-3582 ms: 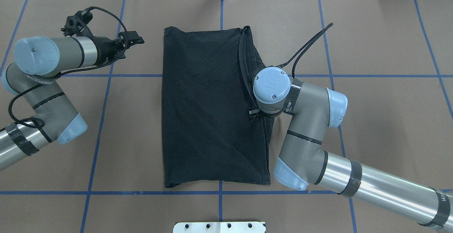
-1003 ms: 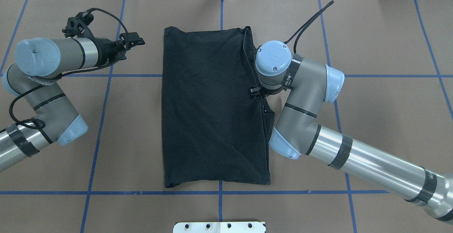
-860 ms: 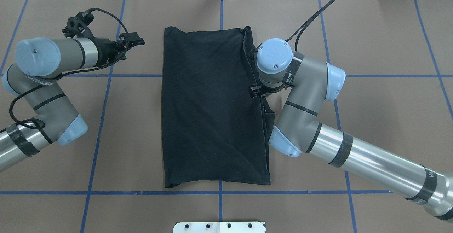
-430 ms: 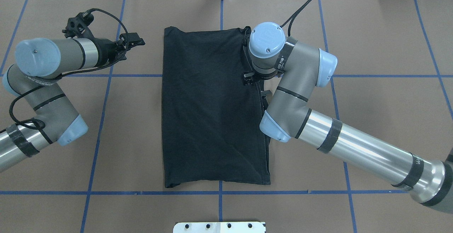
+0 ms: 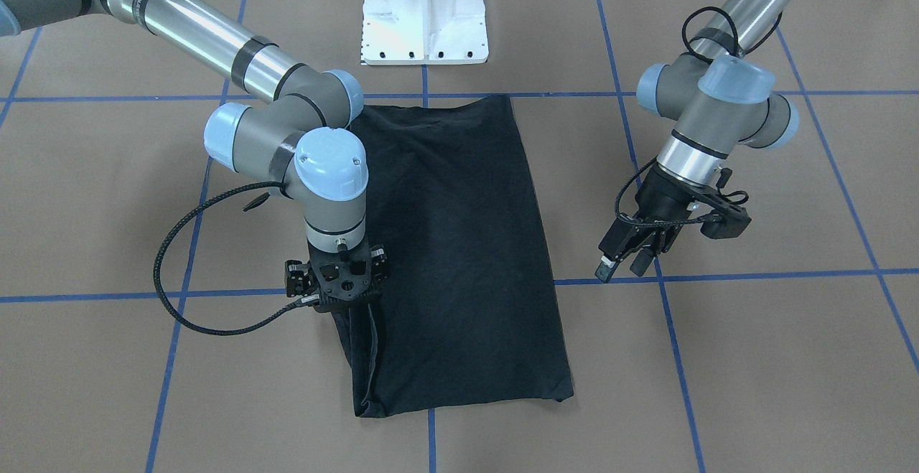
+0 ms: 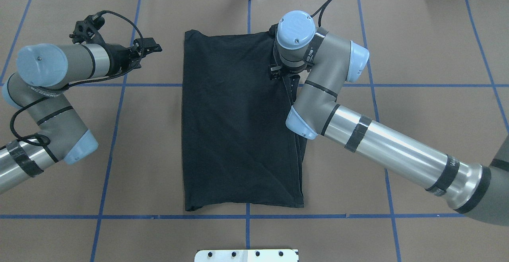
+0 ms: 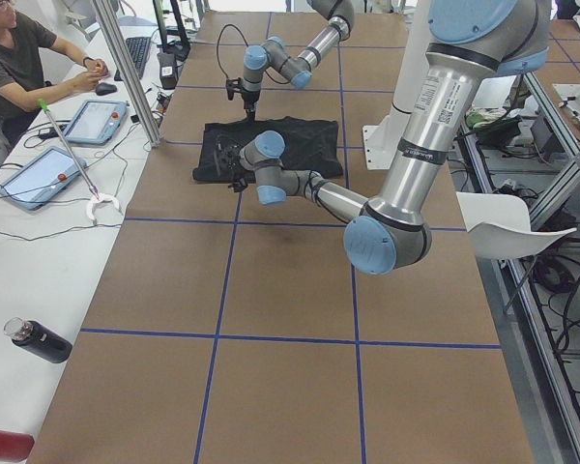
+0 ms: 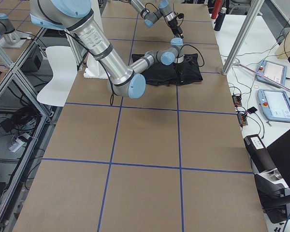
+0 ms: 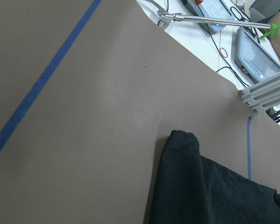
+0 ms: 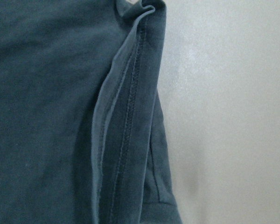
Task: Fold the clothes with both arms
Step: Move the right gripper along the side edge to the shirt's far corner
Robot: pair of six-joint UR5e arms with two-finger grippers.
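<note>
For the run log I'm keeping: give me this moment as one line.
T-shirt: folded lengthwise, flat on table | right tool: low over its side hem, grip unclear | left tool: open, clear of cloth

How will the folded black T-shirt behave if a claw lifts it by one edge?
Probably floppy: the T-shirt lies flat with soft creases, so it would likely sag and unfold. It seems light, since the layered hem looks thin. Pushed, it may bunch rather than slide on the matte table.

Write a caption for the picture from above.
Right arm leans over the edge of the folded black shirt; left arm hangs beside it above the table.
</note>
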